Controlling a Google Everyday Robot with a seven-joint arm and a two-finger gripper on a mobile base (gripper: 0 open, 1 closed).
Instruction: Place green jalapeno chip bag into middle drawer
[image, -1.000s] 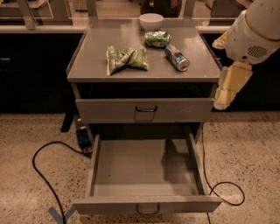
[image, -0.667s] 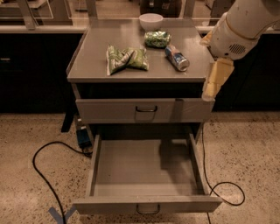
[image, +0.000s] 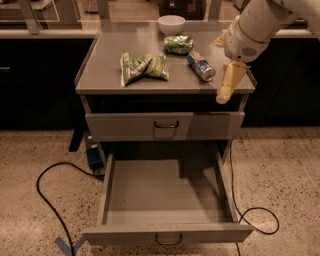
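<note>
On the tabletop (image: 100, 75), left of centre, lay the bag (image: 144, 67), its long axis running roughly left-right in view, well apart from the gripper (image: 222, 96), which hung pointing down at the table's right front edge with the can (image: 201, 66) between the two. The gripper was open; nothing showed in it. Bag light green and white, crinkled, pinched at the middle; my reading: reach goes leftward past the can, and the open drawer (image: 167, 234) below waits.

High front view; hand (image: 226, 86) upper right
</note>
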